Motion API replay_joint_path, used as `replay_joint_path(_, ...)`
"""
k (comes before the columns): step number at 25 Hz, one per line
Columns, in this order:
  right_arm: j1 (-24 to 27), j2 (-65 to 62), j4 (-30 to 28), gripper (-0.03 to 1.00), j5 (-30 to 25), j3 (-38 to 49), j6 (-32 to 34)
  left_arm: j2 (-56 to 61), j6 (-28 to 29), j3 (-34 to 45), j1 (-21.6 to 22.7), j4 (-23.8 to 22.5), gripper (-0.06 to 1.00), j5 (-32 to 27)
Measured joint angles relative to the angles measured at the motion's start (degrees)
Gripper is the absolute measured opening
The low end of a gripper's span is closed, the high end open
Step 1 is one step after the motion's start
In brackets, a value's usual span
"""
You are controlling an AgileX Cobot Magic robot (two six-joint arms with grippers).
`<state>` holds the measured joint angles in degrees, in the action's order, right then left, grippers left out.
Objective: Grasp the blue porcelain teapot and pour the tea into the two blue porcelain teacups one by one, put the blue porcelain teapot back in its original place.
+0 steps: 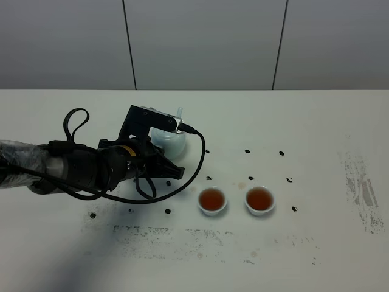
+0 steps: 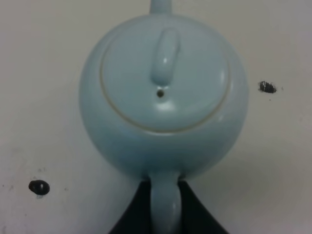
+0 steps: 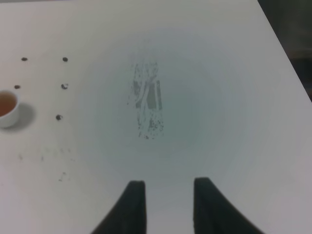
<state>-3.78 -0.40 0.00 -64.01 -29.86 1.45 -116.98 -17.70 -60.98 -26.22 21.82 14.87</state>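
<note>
Both blue porcelain teacups (image 1: pixel 213 200) (image 1: pixel 259 200) stood side by side on the white desk (image 1: pixel 316 121), each holding amber tea, so pouring was judged done and only the release of the pot and the arm's retreat judged left. The blue porcelain teapot (image 1: pixel 169 139) stood upright on the desk at about 11 o'clock from the nearer cup, well apart from it. The relation that mattered: the pot's long axis, handle to spout, ran in line with the left tool (image 2: pixel 165 207), with the handle (image 2: pixel 165 204) on the tool side and the spout (image 2: pixel 160 6) pointing straight away. In the high view the pot lay at about 2 o'clock from the left arm's wrist. The left tool's two dark fingers (image 2: pixel 141 209) sat against either side of the loop handle, closed on it with no gap visible. A straight pull-back along that axis after opening should clear the handle; any sideways drift could tip the pot. The right tool (image 3: pixel 165 195) hung over bare desk far from the pot, its fingers (image 3: pixel 134 202) parted and holding nothing. The left wrist view showed the grip on the handle and the seated lid (image 2: pixel 165 80), both masked by the arm in the high view. Only the high view showed both filled cups; the right wrist view caught one cup (image 3: pixel 7 108) at its edge.
</note>
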Motion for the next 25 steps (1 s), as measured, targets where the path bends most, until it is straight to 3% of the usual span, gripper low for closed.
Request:
replay_joint_path(17, 0.0, 0.0, 0.0, 0.23, 0.0, 0.0, 0.0, 0.2, 0.0, -0.1, 0.0, 0.0, 0.27, 0.3)
replay_joint_path(25, 0.0, 0.0, 0.0, 0.23, 0.0, 0.0, 0.0, 0.2, 0.0, -0.1, 0.0, 0.0, 0.45, -0.1)
